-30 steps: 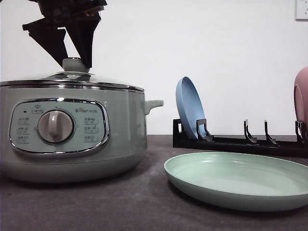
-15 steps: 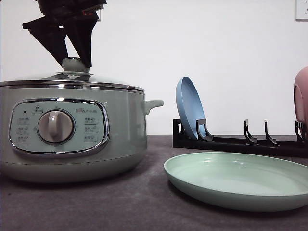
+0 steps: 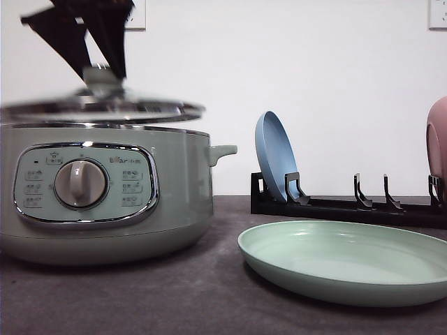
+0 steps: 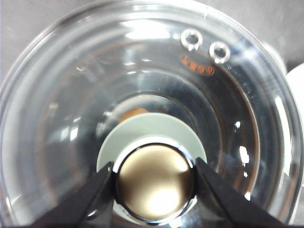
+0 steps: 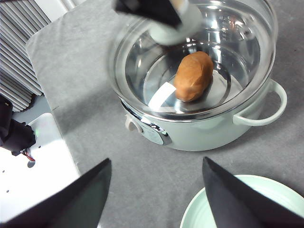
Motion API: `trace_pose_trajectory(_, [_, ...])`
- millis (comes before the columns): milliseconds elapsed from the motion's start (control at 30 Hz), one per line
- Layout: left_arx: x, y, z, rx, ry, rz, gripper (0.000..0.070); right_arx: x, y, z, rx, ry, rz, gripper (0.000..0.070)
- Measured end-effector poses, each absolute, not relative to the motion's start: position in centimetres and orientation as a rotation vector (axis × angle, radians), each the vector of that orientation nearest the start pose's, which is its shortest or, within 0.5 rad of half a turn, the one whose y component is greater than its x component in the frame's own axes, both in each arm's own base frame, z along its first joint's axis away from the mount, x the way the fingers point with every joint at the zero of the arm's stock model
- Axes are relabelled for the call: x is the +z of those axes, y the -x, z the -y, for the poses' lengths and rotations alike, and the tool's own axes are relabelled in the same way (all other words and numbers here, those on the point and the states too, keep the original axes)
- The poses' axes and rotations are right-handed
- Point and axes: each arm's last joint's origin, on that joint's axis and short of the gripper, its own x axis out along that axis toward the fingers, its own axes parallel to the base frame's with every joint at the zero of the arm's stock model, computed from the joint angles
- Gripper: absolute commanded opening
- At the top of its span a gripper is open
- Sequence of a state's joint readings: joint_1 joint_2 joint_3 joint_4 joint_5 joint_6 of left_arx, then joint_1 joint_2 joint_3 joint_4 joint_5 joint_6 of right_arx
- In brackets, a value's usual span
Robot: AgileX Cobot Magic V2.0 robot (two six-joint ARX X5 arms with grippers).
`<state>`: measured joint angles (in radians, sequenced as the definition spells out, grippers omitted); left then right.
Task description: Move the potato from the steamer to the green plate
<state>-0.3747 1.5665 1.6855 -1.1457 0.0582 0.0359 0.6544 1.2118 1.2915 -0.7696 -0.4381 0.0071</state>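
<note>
The pale green steamer [image 3: 178, 188] stands at the left of the table. Its glass lid [image 3: 150, 110] hovers just above the rim, held level by its knob [image 4: 154, 183], on which my left gripper [image 3: 103, 70] is shut. Through the glass the right wrist view shows the orange-brown potato [image 5: 193, 76] lying on the steamer's floor; a sliver of the potato [image 4: 134, 113] also shows under the lid in the left wrist view. The green plate [image 3: 349, 269] lies flat to the right of the steamer. My right gripper [image 5: 154, 199] is open, high above the cloth between the steamer and the green plate [image 5: 280, 185].
A black dish rack [image 3: 349, 207] stands behind the green plate, with a blue plate [image 3: 274, 157] upright in it and a pink plate [image 3: 438, 139] at the right edge. Grey cloth covers the table. The steamer's side handle [image 5: 270, 107] points toward the green plate.
The lid sat on the steamer; my left gripper has now lifted it a little off the rim. Plates and rack have not moved.
</note>
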Motion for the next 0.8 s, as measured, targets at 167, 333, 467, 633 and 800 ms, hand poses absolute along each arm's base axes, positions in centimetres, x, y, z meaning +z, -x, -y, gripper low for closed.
trace_pose_trajectory(167, [39.1,-27.0,9.4,-0.371,-0.164,-0.958,0.0009,37.0,-18.2,-15.5,1.045,0.072,-0.723,0.0379])
trace_pose_trajectory(333, [40.4,-25.9,7.5,-0.288,-0.155,-0.920,0.0009,37.0,-18.2,-15.5,1.044,0.072,-0.724,0.0379])
trace_pose_trajectory(467, [41.5,-24.7,5.5,-0.208,-0.138,-0.889,0.0009,37.0,-18.2,-15.5,1.044,0.072,-0.724,0.0380])
trace_pose_trajectory(633, [42.0,-24.2,3.4,-0.119,-0.109,-0.883,0.0009,37.0,-18.2,-15.5,1.044,0.071,-0.724,0.0380])
trace_pose_trajectory(800, [41.9,-24.2,1.6,-0.053,-0.079,-0.904,0.0008,37.0,-18.2,-15.5,1.044,0.071,-0.724,0.0380])
